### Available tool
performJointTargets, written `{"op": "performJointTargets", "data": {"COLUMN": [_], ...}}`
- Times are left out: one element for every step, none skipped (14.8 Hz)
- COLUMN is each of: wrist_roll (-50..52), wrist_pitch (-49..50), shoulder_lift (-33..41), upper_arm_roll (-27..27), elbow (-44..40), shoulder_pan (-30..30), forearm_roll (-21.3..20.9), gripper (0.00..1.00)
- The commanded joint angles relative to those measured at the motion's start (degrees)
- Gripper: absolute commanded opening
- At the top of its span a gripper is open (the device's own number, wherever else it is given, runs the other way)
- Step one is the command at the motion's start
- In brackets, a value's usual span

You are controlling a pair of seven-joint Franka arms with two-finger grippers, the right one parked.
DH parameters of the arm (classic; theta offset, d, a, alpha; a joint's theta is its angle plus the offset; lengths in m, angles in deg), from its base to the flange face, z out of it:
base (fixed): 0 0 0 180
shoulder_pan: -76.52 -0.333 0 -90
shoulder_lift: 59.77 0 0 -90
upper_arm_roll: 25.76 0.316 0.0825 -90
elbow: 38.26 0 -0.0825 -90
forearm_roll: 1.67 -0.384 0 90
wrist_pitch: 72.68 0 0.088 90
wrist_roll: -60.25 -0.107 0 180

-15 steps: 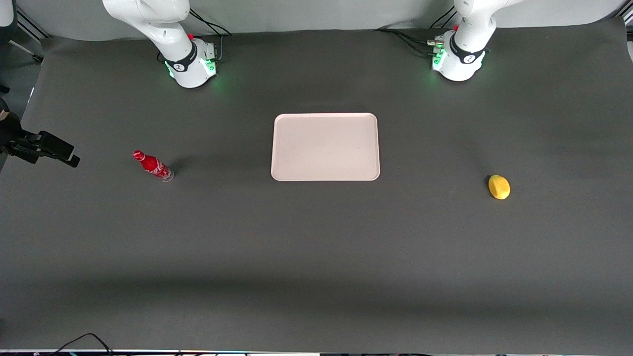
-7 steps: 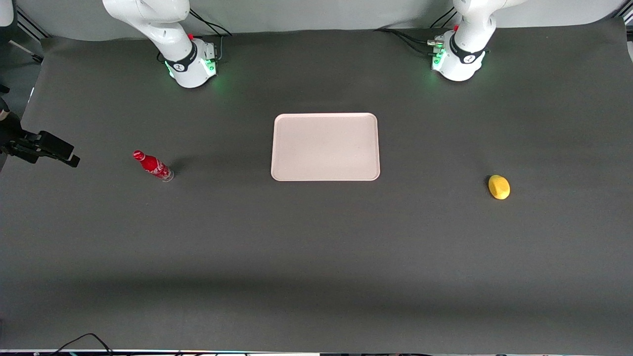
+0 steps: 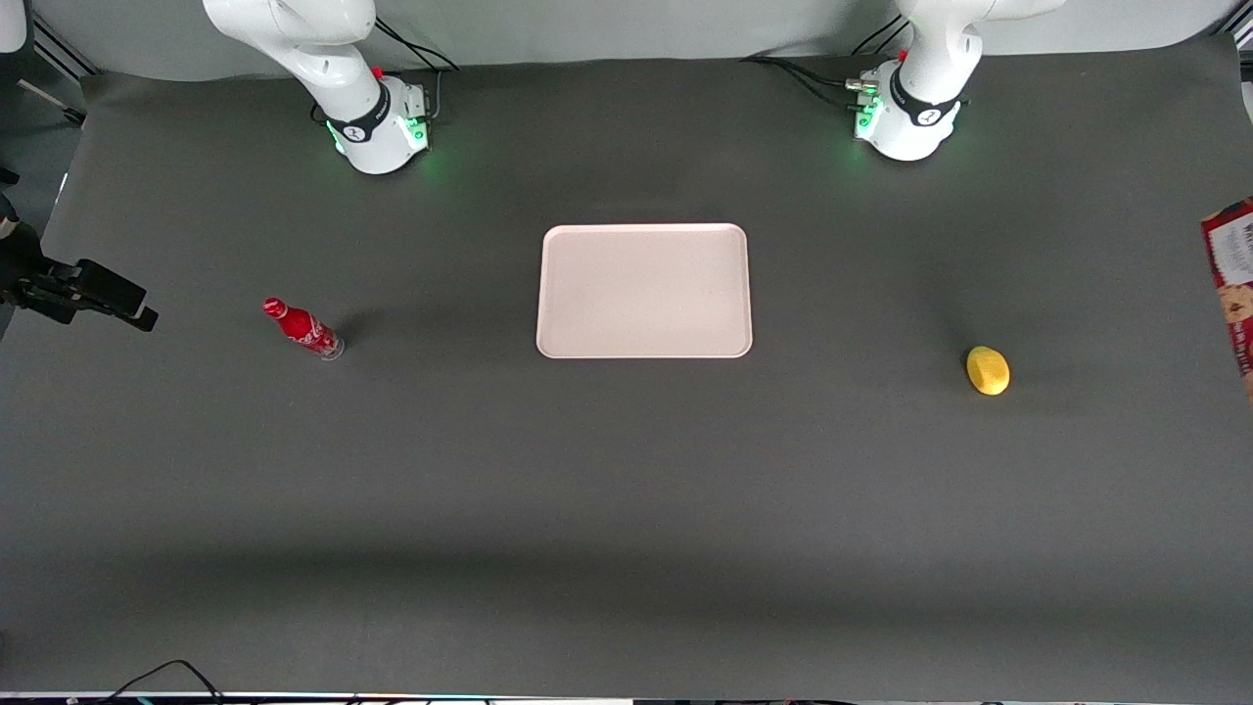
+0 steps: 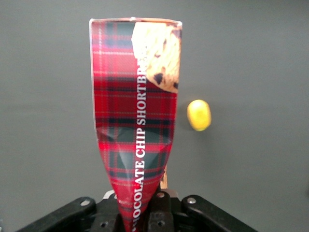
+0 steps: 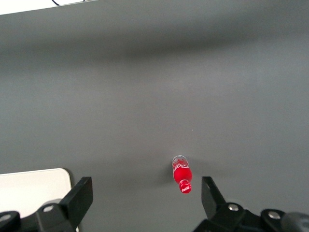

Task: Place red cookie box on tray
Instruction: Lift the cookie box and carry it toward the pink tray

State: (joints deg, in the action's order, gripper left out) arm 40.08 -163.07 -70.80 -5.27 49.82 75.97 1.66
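Clearly the gripper [image 4: 140,212] is clamped on the red cookie box [image 4: 137,121], pinching its crumpled end so the carton sticks out lengthwise over the dark table [image 3: 626,509]. From the front, only a slice of the box [image 3: 1235,284] shows, at the working arm's edge of the table, well apart from the tray [image 3: 644,291]. That tray sits bare near the table's middle. A yellow lemon [image 3: 988,370] lies between tray and box, and a small red bottle [image 3: 301,328] rests toward the parked arm's end.
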Motion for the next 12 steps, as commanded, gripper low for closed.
{"op": "performJointTargets", "data": {"wrist_roll": [11.44, 14.95, 19.08, 22.60, 25.85, 29.28, 32.18, 34.48, 37.37, 39.75, 41.08, 42.48], "wrist_pitch": [2.32, 2.76, 2.93, 2.85, 2.76, 2.41, 1.89, 1.62, 1.53, 1.53, 1.09, -0.04], "shoulder_lift": [2.41, 2.59, 2.76, 2.94, 3.03, 3.03, 3.03, 2.94, 2.94, 2.94, 3.03, 3.29], "upper_arm_roll": [-8.15, -10.88, -13.25, -15.28, -16.52, -17.49, -18.80, -20.82, -23.36, -26.08, -28.46, -30.75], "elbow": [-0.10, -0.02, 0.07, 0.33, 0.25, 0.25, 0.34, 0.34, 0.34, 0.60, 1.47, 2.87], "shoulder_pan": [0.37, 0.80, 1.51, 2.99, 4.92, 7.29, 9.31, 10.64, 11.09, 11.01, 11.00, 11.00], "forearm_roll": [-1.04, -1.04, -1.04, -1.04, -0.96, -0.96, -0.96, -0.96, -0.96, -0.96, -0.96, -0.96], "gripper": [0.00, 0.00, 0.00, 0.00, 0.00, 0.00, 0.00, 0.00, 0.00, 0.00, 0.00, 0.00]}}
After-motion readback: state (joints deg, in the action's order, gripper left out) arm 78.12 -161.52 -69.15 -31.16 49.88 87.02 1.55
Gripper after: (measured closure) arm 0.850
